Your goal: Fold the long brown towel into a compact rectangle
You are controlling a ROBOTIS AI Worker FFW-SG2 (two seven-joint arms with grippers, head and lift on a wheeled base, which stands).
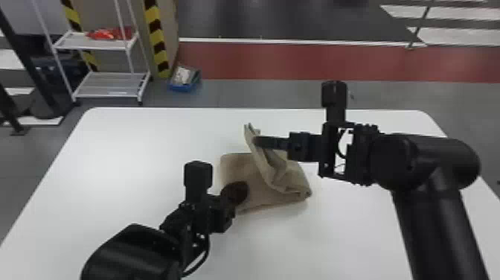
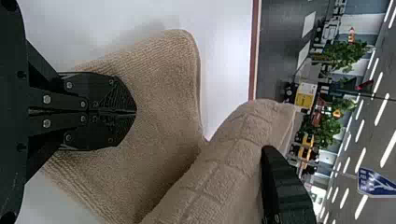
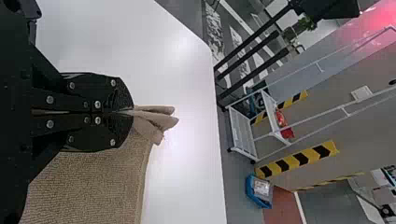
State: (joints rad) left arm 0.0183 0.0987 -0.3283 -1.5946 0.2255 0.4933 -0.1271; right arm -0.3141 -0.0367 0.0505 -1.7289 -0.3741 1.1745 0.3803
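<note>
towel: brown, the landmark here; the towel (image 1: 238,167) lies partly folded on the white desk (image 1: 111,149), one part flat and a thick fold standing up from its right-hand portion.
raised fold: slants up and leftward over the towel's flat part, with a dark hollow under it; its upper end sticks up past the right gripper's fingertips.
right gripper: the right gripper (image 1: 256,141) comes in from the towel's right, above the desk; fingers clenched on the fold's upper end, several layers of cloth poking out beyond the tips.
left gripper: the left gripper (image 1: 238,191) is at the towel's near left part, tilted down over the flat layer; fingers closed together, tips against each other. Whether any cloth is nipped between them, I cannot tell.
towel edges: one rounded corner at the far left of the flat part; the near edge runs past the left gripper; a rolled, layered end sits at the near right corner.
room around: white desktop reaches out to the left and right of the towel; the desk's far edge runs beyond it, and a narrower stretch lies between the two.
past the desk: far to the left of the towel, a white rack (image 1: 111,83) with a red item (image 1: 108,34), then a blue bin (image 1: 182,88) on the floor.
hard to see: the layers under the fold, and the cloth covered by both pairs of fingers.
</note>
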